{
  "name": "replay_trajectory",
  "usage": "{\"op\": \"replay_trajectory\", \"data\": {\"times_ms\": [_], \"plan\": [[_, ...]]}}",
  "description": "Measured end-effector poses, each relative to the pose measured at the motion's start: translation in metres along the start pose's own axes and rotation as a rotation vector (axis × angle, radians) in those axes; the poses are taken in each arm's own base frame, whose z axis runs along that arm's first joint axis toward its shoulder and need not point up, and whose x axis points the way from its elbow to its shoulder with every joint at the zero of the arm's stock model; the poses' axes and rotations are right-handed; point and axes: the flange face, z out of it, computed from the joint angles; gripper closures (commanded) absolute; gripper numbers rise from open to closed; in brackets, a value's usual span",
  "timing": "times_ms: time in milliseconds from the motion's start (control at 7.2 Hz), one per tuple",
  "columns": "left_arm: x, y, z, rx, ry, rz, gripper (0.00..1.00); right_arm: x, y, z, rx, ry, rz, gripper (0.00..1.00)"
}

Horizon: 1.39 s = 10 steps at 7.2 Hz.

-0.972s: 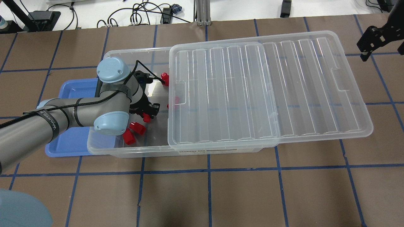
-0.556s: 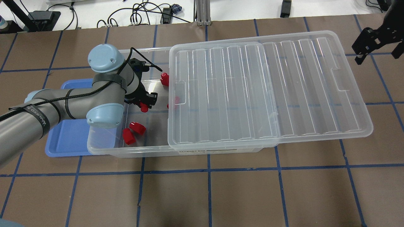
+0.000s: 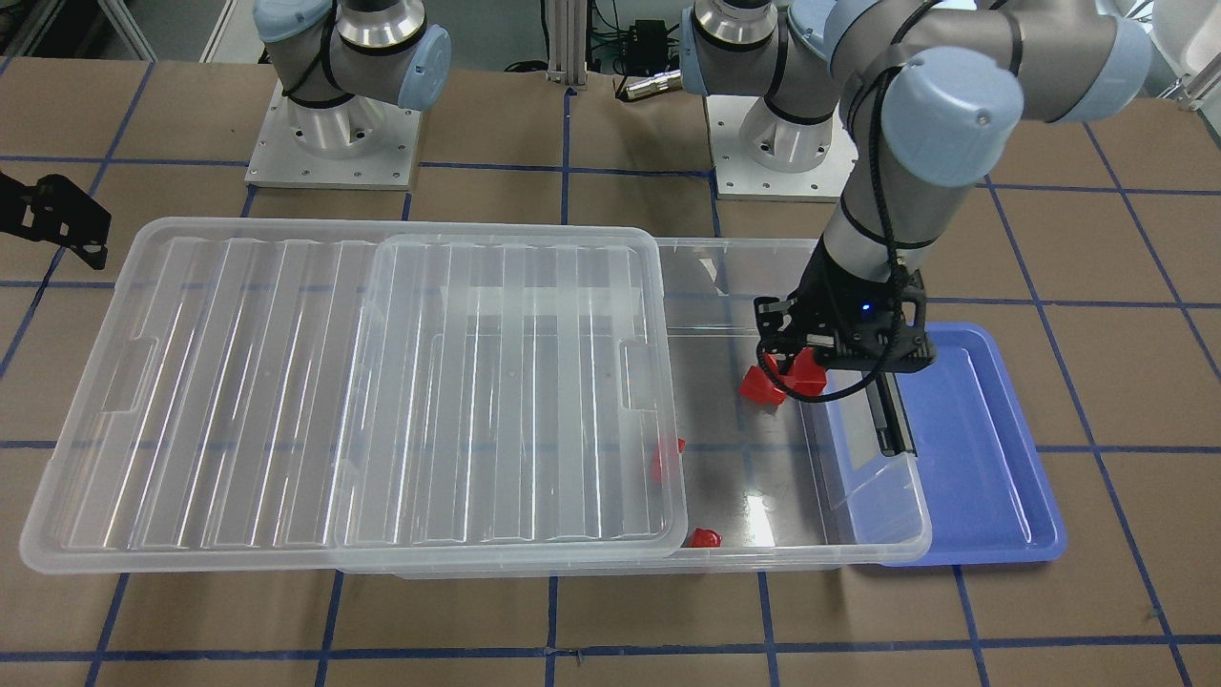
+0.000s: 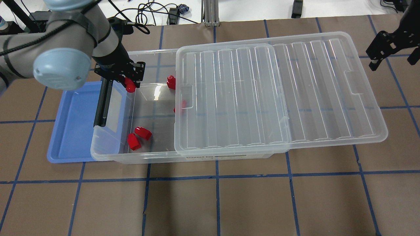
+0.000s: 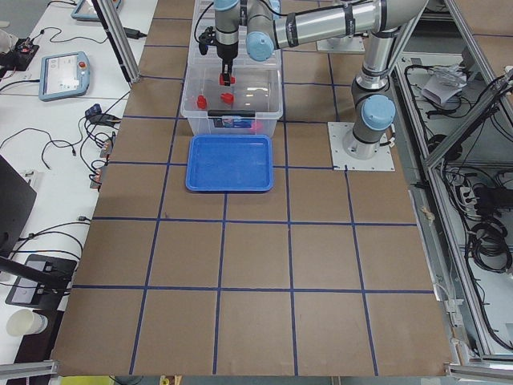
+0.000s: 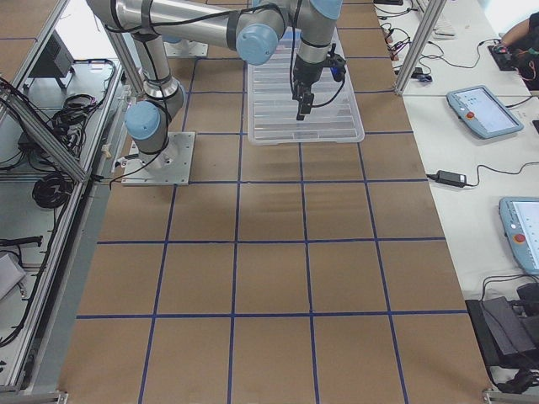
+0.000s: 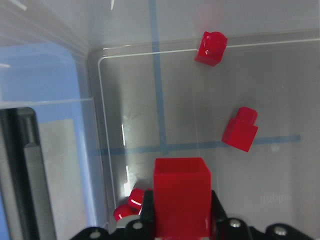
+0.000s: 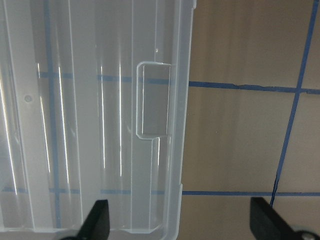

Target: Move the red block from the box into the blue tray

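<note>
My left gripper (image 4: pixel 129 82) is shut on a red block (image 4: pixel 130 86) and holds it raised over the open left end of the clear box (image 4: pixel 108 156), close to the end wall by the blue tray (image 4: pixel 72 131). The wrist view shows the held block (image 7: pixel 181 192) between the fingers, with the box floor below. Several other red blocks lie in the box (image 4: pixel 138 137). My right gripper (image 4: pixel 390 49) is open and empty, hovering past the lid's far right corner.
The ribbed clear lid (image 4: pixel 279 91) is slid to the right, covering most of the box and overhanging its right end. A black latch bar (image 4: pixel 101 105) runs along the box's left end wall. The tray (image 3: pixel 963 448) holds nothing.
My left gripper has risen out of the box with the red block. The right gripper has hardly moved.
</note>
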Motion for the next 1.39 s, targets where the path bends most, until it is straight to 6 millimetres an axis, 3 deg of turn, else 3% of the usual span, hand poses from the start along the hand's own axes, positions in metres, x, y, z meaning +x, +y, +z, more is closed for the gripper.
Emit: {"op": "replay_trajectory", "data": {"times_ms": [139, 417, 694, 833, 1111, 1389], "plan": [[-0.036, -0.005, -0.013, -0.013, 0.011, -0.063, 0.86, 0.000, 0.000, 0.003, -0.005, -0.001, -0.001, 0.00], [-0.129, -0.005, -0.005, -0.054, 0.067, -0.196, 0.92, 0.000, -0.001, 0.006, -0.011, -0.002, -0.002, 0.00], [-0.225, 0.009, 0.036, -0.095, 0.176, -0.216, 0.99, 0.002, -0.002, 0.009, -0.019, -0.003, -0.001, 0.00], [-0.254, 0.016, 0.063, -0.098, 0.227, -0.213, 0.99, 0.002, -0.002, 0.010, -0.022, -0.004, -0.001, 0.00], [-0.278, 0.018, 0.120, -0.080, 0.250, -0.170, 0.99, 0.003, -0.003, 0.011, -0.026, -0.007, 0.000, 0.00], [-0.281, 0.022, 0.167, -0.051, 0.237, -0.144, 0.99, 0.003, -0.003, 0.012, -0.024, -0.006, 0.001, 0.00]]}}
